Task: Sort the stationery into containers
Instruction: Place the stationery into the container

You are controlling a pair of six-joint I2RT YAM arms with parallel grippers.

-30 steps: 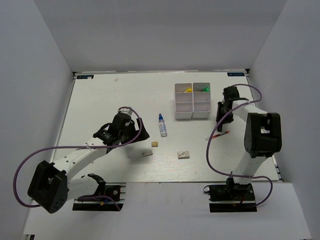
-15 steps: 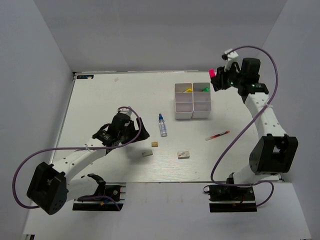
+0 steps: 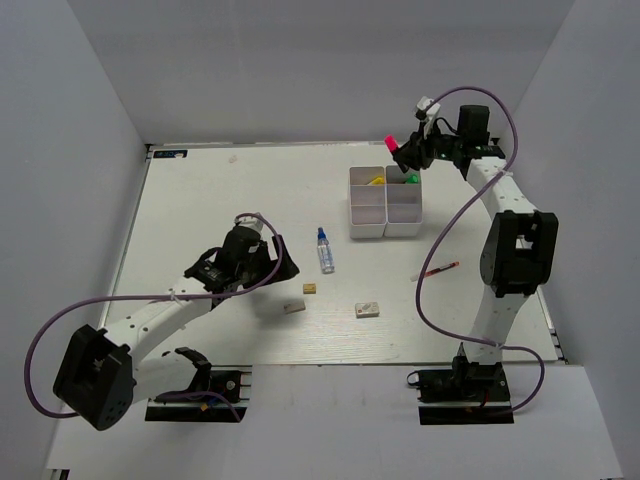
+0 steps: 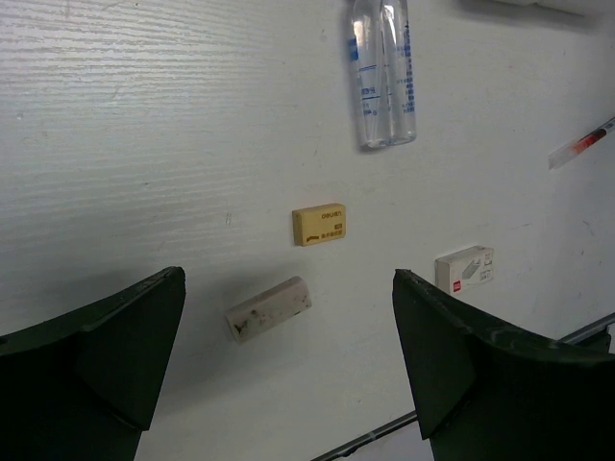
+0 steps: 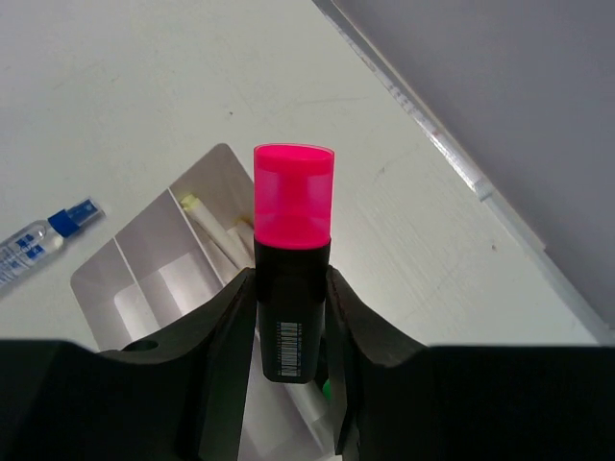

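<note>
Two right fingers [image 5: 223, 357] around a cylindrical highlighter [image 5: 292, 298] — translucent pink cap [image 5: 293, 197].

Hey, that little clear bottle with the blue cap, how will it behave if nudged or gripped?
The bottle lies on its side and looks round-bodied, so a sideways nudge would probably roll it. Its smooth clear wall may slip in a grip.

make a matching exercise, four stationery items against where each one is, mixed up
1 pink-capped black highlighter
2 blue-capped clear plastic bottle
3 thin red pen
4 small tan rectangular eraser

A table, right of white plastic compartment tray
B held in right gripper
C beside smudged white eraser
D table, left of tray

Pairs: 1-B, 2-D, 3-A, 4-C
</note>
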